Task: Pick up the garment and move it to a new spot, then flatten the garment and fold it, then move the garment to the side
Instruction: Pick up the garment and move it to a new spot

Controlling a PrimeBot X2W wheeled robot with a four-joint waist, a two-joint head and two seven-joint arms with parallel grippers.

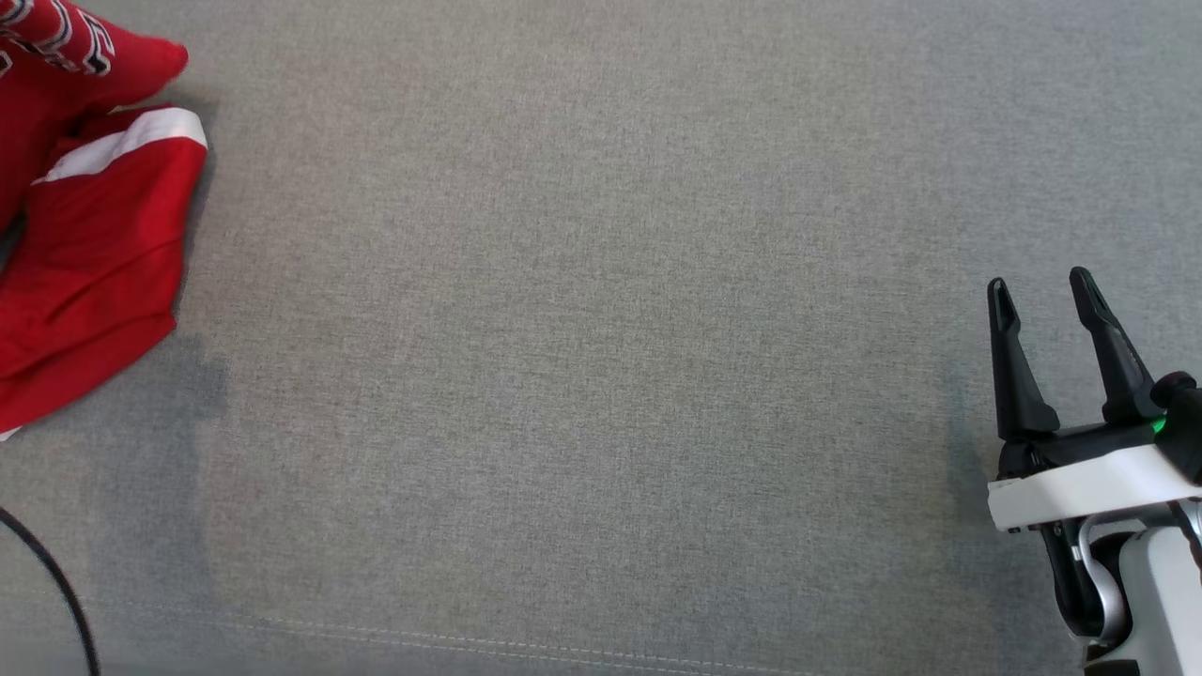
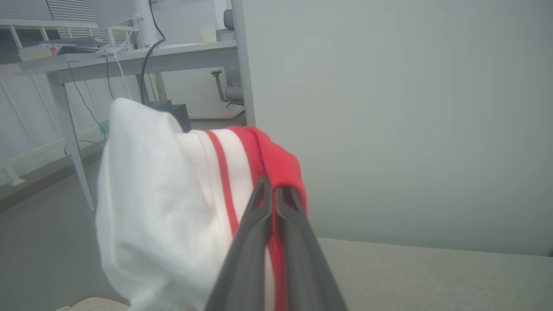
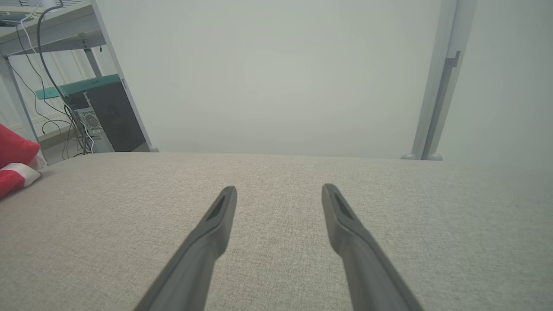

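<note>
Garment (image 2: 173,207) in red and white is caught by its red ribbed edge between the two dark fingers of the left gripper (image 2: 272,190), which are pressed together on the cloth. A white fold bulges just left of the tips, and the red band curls over them. In the head view it hangs bunched over the grey cloth surface (image 1: 601,376), well away to the left of the right gripper (image 1: 1039,282), whose fingers stand spread with nothing between them.

The step in hand looks like the first one, the pick-up: the grip is made, and the lift and carry are under way. The next move probably calls for keeping the pinched edge high enough for the hanging bulk to clear the surface. It can thus be carried toward the bare stretch ahead of the right fingers, where there is room to spread it. With only one edge pinched, the rest may trail or slip.

No container plays a part; the garment hangs directly from the left gripper.
</note>
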